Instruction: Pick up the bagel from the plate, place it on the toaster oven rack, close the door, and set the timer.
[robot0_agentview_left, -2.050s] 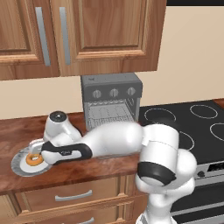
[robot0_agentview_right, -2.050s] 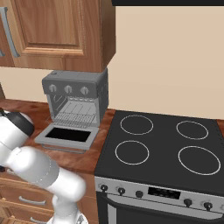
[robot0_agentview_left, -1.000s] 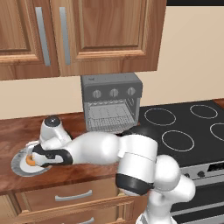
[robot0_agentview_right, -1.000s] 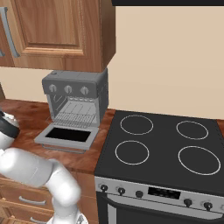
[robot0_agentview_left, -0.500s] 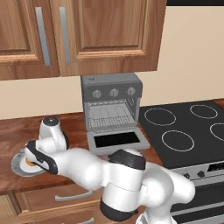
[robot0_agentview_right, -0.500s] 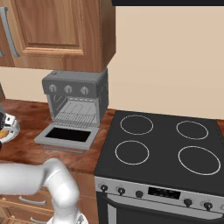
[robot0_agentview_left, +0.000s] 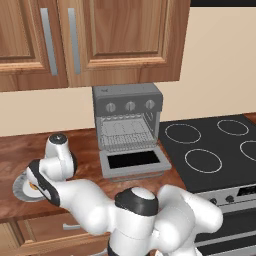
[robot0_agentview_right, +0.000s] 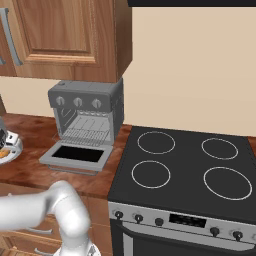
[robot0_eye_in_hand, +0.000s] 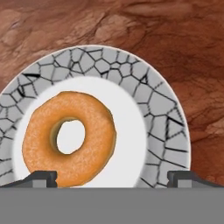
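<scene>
On the wooden counter (robot0_eye_in_hand: 175, 39), the bagel (robot0_eye_in_hand: 69, 138) lies on the plate (robot0_eye_in_hand: 162, 113), the gripper (robot0_eye_in_hand: 112, 177) above it, jaws spread wide, holding nothing.

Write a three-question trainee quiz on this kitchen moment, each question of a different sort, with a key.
1. True or false: the bagel lies on the plate.
2. The toaster oven's door is: A) shut, B) folded down open, C) missing.
3. Fill in: the gripper hangs over the plate with its jaws ____.

Key:
1. True. The hand view shows it on the plate's white centre, nearer one side.
2. B. It lies flat on the counter, and the toaster oven rack shows in the cavity.
3. Open. The fingertips stand wide apart, and nothing is held between them.
</scene>
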